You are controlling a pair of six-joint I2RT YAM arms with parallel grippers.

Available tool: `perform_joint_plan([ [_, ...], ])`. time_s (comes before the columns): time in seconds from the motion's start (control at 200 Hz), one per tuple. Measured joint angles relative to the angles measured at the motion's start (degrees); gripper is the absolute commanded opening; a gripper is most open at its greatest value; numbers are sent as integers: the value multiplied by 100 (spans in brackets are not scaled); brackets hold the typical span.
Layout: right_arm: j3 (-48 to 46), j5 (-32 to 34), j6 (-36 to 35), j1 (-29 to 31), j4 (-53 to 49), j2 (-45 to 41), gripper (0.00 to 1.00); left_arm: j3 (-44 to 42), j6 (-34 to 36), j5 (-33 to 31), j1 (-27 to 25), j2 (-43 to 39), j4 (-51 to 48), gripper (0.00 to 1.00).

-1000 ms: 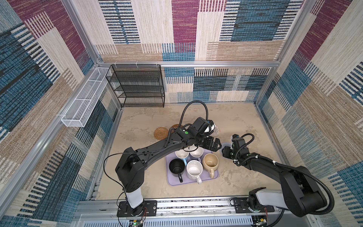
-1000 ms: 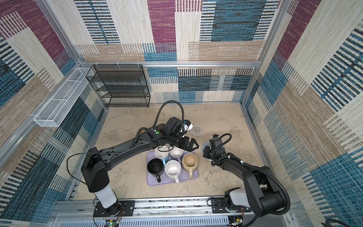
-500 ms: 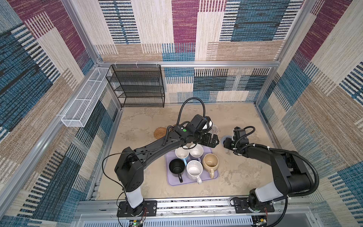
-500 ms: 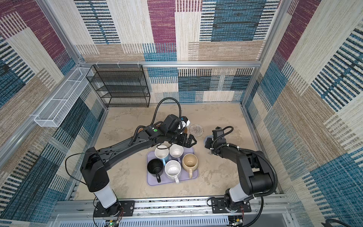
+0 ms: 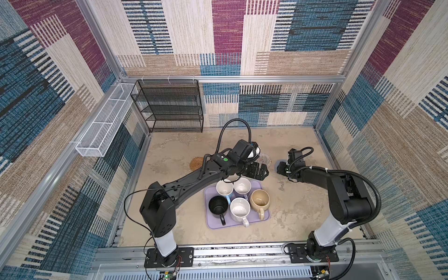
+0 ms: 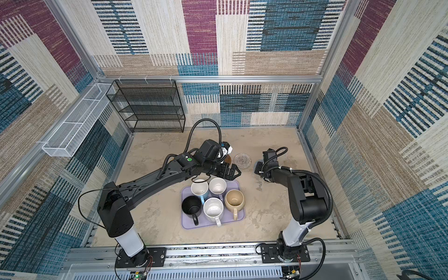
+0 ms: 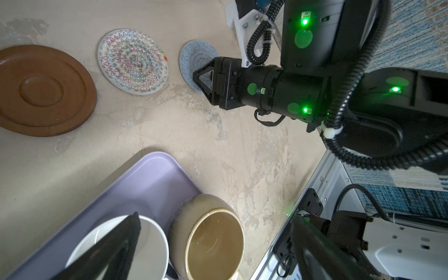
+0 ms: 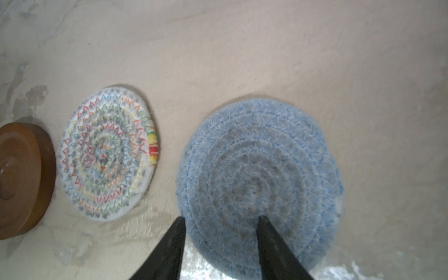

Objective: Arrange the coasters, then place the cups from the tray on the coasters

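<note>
Five cups stand on the lavender tray (image 5: 264,217): light blue (image 5: 224,188), lavender (image 5: 242,186), beige (image 5: 260,198), black (image 5: 218,204) and speckled white (image 5: 239,209). My left gripper (image 5: 260,171) (image 7: 215,217) hangs wide open and empty over the tray's far edge, above the lavender and beige cups. Behind it the coasters lie in a row: tan rattan (image 5: 196,163), brown (image 7: 43,89), white crochet (image 5: 264,158) and grey-blue (image 8: 257,181). My right gripper (image 5: 281,167) (image 8: 220,218) stands low over the near edge of the grey-blue coaster. Its jaws are apart, and that coaster lies flat on the table.
A black wire shelf (image 5: 169,106) stands at the back left. A white mesh basket (image 5: 101,131) hangs on the left wall. Patterned walls close the table in on three sides, with a metal rail (image 5: 242,252) along the front.
My right gripper has moved from beside the tray toward the back, and the grey-blue coaster has slid back along with it. The left gripper has shifted slightly back, still open.
</note>
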Motion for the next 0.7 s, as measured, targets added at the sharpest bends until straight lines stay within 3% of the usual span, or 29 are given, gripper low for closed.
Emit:
perform_joint_plan([
  [0.701, 946, -214, -400, -22, -754, 354, 56, -160, -4, -146, 160, -160, 2, 100],
])
